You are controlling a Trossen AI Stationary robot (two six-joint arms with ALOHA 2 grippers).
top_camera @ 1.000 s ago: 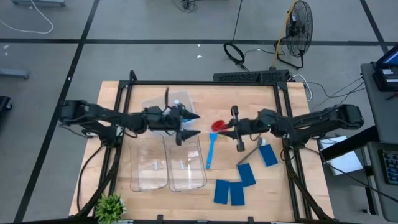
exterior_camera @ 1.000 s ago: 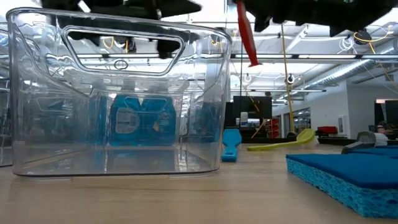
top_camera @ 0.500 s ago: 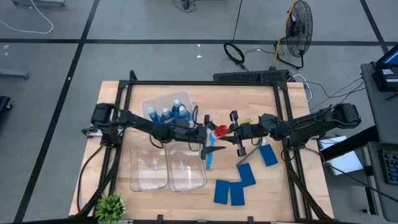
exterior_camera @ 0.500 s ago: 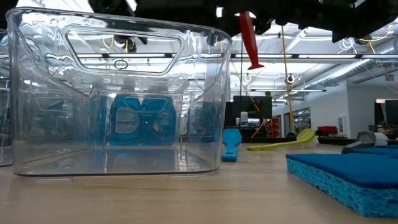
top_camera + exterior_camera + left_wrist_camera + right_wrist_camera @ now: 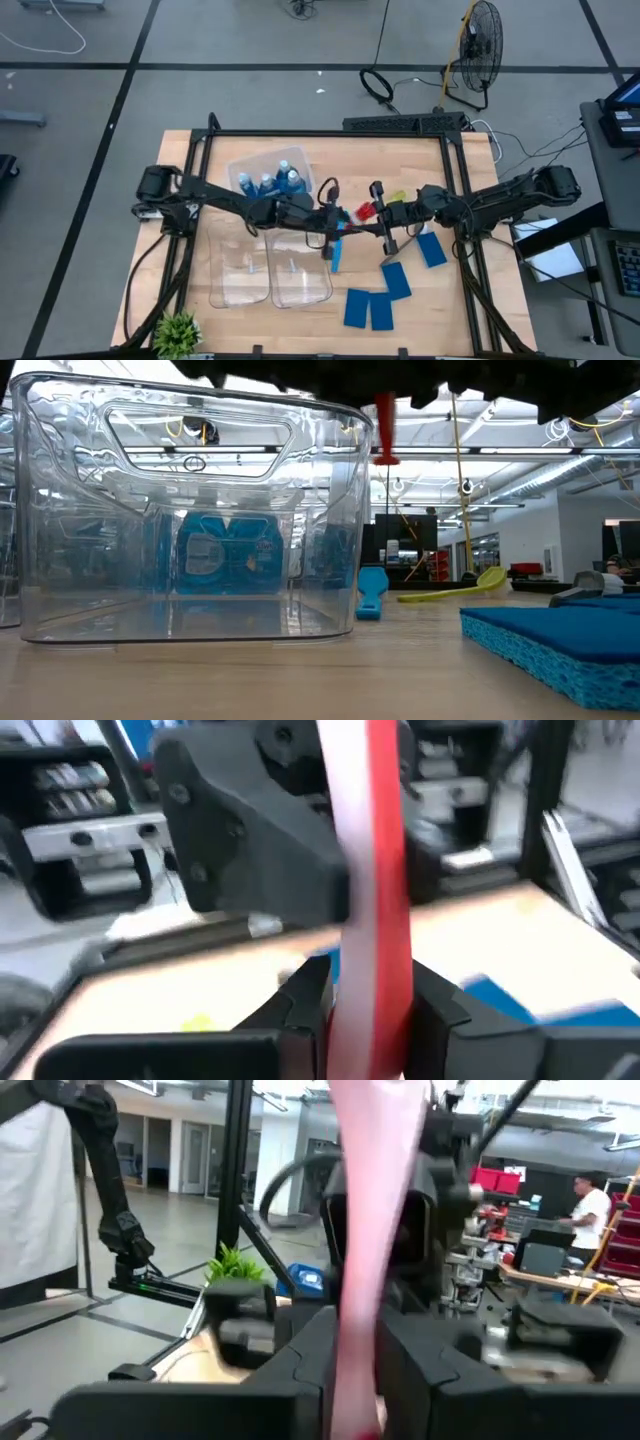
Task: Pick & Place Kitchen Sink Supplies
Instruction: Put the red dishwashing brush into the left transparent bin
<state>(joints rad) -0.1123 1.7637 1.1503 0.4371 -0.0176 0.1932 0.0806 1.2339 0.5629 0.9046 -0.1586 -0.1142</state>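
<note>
Red brush (image 5: 364, 211) held in the air above mid-bench, between the two arms, both grippers meeting on it. Left gripper (image 5: 330, 222) reaching in from the left over the corner of the nearer bin (image 5: 298, 268), jaws pinching the red handle (image 5: 372, 910) on both sides in its wrist view. Right gripper (image 5: 384, 222) coming from the right, jaws likewise pressed against the same handle (image 5: 368, 1230) in its own wrist view. From bench level, only the red tip (image 5: 384, 428) hanging down below the dark arms, clear of the bench (image 5: 400, 670). Blue brush (image 5: 337, 246) lying flat just under the grippers, beside the bin. Yellow-green brush (image 5: 452, 591) on the bench farther back, near the right arm. Blue bottles (image 5: 266, 183) standing together in the rear bin (image 5: 246, 166). Two clear bins side by side toward the front, the left one (image 5: 238, 268) touching the other. Blue sponges: two (image 5: 369, 308) side by side at the front, one (image 5: 396, 280) just behind them, one (image 5: 431, 249) under the right arm. Potted plant (image 5: 177, 331) at the front left corner.
</note>
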